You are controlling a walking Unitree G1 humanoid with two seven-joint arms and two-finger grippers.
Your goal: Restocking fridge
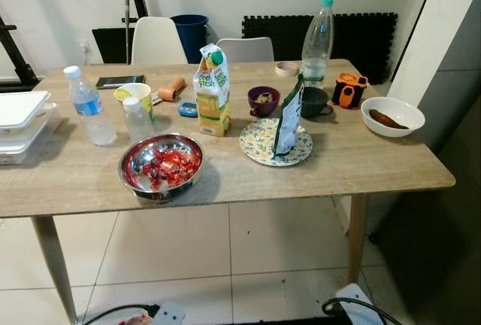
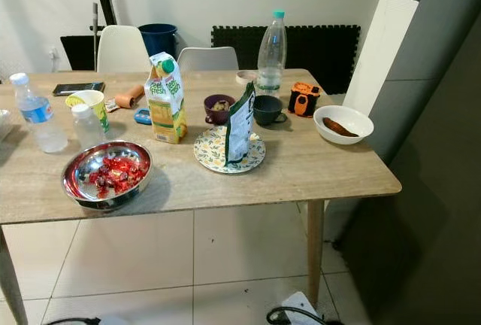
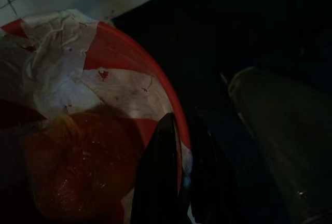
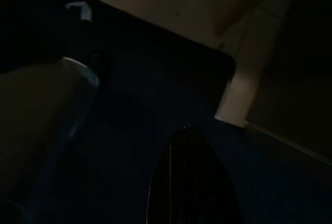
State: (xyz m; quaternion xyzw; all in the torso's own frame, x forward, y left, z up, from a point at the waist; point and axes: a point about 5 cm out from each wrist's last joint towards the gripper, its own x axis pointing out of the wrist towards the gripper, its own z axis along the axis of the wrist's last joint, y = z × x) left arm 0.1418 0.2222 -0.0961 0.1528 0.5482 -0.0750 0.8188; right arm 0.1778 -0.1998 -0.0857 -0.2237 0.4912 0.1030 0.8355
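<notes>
A green-and-yellow juice carton (image 1: 213, 92) stands mid-table beside a steel bowl of red wrapped sweets (image 1: 161, 165). Nearby are a tall clear bottle (image 1: 317, 39), two small water bottles (image 1: 88, 105), a patterned plate (image 1: 259, 148) bearing an upright snack bag (image 1: 288, 122), and a white bowl (image 1: 392, 116) holding something brown. In the dim left wrist view my left gripper (image 3: 184, 130) is shut on the rim of a red bowl (image 3: 119, 47) lined with white film over orange food. My right gripper (image 4: 188, 136) hangs in the dark, fingers together.
The wooden table (image 1: 361, 167) also carries a purple bowl (image 1: 264, 100), dark mug (image 1: 314, 101), orange gadget (image 1: 348, 89), yellow cup (image 1: 135, 93), phone (image 1: 119, 81) and white boxes (image 1: 19, 126). Two white chairs (image 1: 158, 41) and a blue bin (image 1: 191, 33) stand behind. A dark grey panel (image 1: 451, 189) rises at right.
</notes>
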